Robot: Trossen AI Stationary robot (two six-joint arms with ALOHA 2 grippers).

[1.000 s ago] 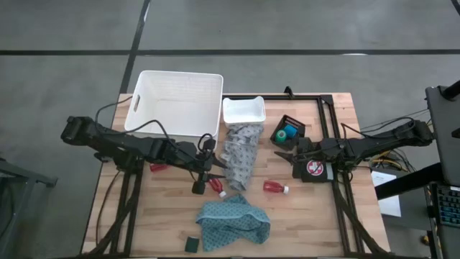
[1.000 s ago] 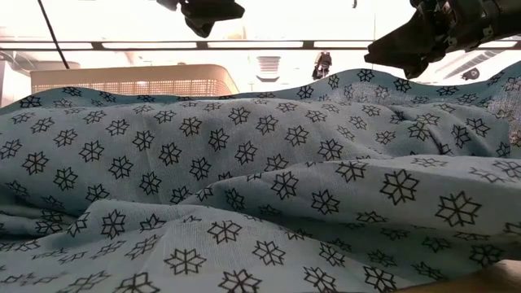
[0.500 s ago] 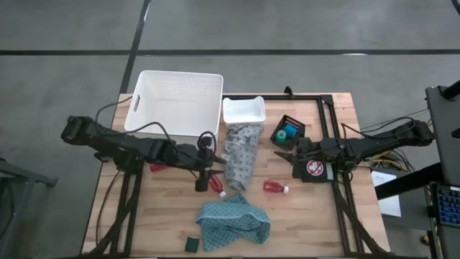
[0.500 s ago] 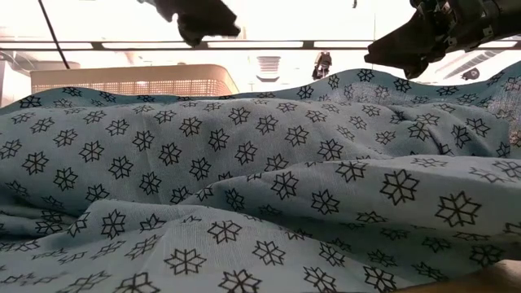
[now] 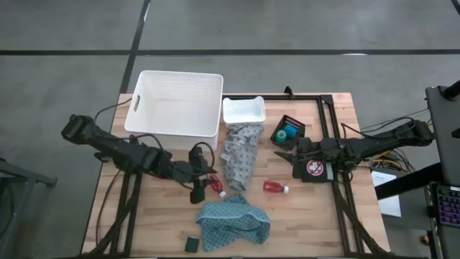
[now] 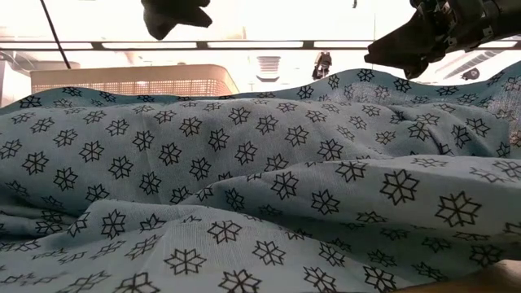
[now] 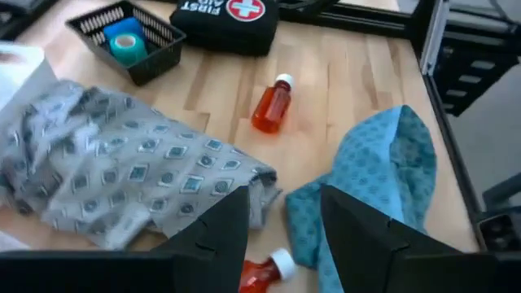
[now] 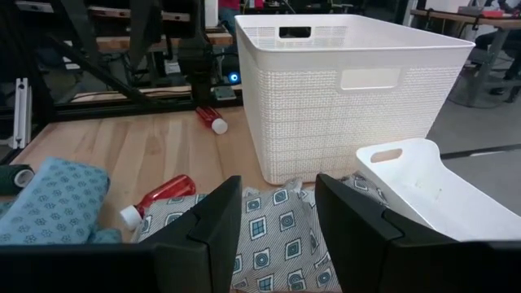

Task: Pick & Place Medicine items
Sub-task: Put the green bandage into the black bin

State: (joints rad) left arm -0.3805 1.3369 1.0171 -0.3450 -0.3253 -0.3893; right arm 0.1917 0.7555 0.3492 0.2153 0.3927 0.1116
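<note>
**Both claws empty above the tabletop, medicine items scattered**

The left claw [image 5: 196, 193] hangs over the middle of the wooden tabletop [image 5: 316, 216], toward its front edge, with its fingers [image 7: 212, 236] parted and nothing between them. Just beside it lies a red bottle [image 5: 215, 187] with a white cap, just left of the lower end of the grey patterned cloth [image 5: 238, 155]. The left wrist view shows that same bottle [image 7: 264, 271] just ahead of the fingers, between the grey cloth [image 7: 114, 183] and the teal cloth [image 7: 383, 175].

A second red bottle [image 5: 275, 188] lies alone on bare wood, right of the grey cloth and nearer the front edge than the black first-aid pouch [image 5: 314, 170]. A third red bottle [image 8: 212, 119] shows in the right wrist view, lying near the large white basket [image 5: 175, 103], which stands at the far left corner. The blue and green round containers [image 5: 289, 132] sit in a small black mesh tray [image 5: 279, 135] near the far edge, beside a small white bin [image 5: 244, 111].

The right claw [image 5: 281, 154] hovers right of centre, between the mesh tray and the pouch, its fingers [image 8: 213, 220] apart and holding nothing.

The teal cloth [image 5: 233, 221] is bunched by the front edge, and a small dark green object [image 5: 191, 244] lies just to its left.
</note>
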